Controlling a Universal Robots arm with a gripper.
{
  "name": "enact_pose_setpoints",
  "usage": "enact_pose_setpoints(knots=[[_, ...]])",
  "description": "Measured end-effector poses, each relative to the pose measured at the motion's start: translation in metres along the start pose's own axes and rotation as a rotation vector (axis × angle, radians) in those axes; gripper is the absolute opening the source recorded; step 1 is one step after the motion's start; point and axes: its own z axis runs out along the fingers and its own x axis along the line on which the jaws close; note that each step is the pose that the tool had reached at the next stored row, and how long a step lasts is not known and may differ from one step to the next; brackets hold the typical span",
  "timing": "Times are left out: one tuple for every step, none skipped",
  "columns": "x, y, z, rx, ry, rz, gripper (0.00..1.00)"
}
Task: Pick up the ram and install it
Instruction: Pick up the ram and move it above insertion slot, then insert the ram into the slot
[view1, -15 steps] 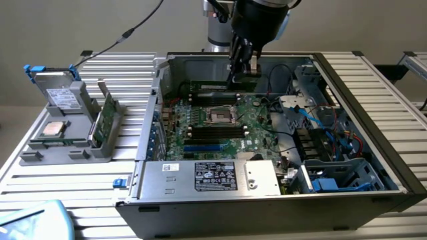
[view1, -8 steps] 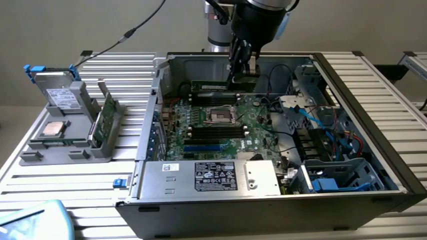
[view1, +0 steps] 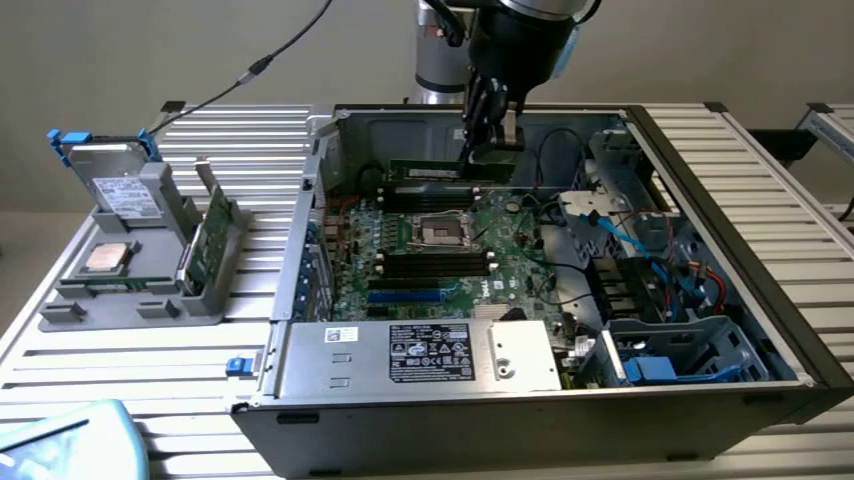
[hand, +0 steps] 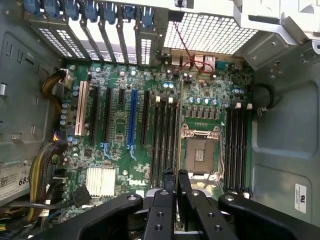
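Slatted metal table (view1: 761, 170) carries an open computer case (view1: 507, 425). Inside the case, near its far wall, the ram (view1: 430, 172) hangs in the air above the far memory slots. The gripper (view1: 490, 142) reaches down into the case, its tips at the ram's upper edge. Its fingers (hand: 162, 200) are pressed almost together, with a thin slit between; they pinch the ram. Outside the case, a grey holder (view1: 80, 305) has another green board (view1: 211, 235).

the arm (view1: 527, 30) and a teal thing (view1: 54, 440) at the bench (view1: 134, 370) corner are cut off.
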Motion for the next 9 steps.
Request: enact_pose_setpoints(knots=[[-0.0010, -0.0020, -0.0002, -0.0002, 0.0007, 0.000, 0.14], [-0.0013, -0.0021, -0.0002, -0.0001, 0.0009, 0.000, 0.14], [-0.0014, -0.0021, -0.0002, -0.0001, 0.0010, 0.000, 0.14], [-0.0014, -0.0021, -0.0002, -0.0001, 0.0009, 0.000, 0.14], [-0.0014, -0.0021, -0.0002, -0.0001, 0.0009, 0.000, 0.14], [-0.0014, -0.0021, -0.0002, 0.0000, 0.0009, 0.000, 0.14], [-0.0014, -0.0021, -0.0002, -0.0001, 0.0009, 0.000, 0.14], [-0.0014, -0.0021, -0.0002, -0.0001, 0.0009, 0.000, 0.14], [-0.0014, -0.0021, -0.0002, -0.0001, 0.0009, 0.000, 0.14]])
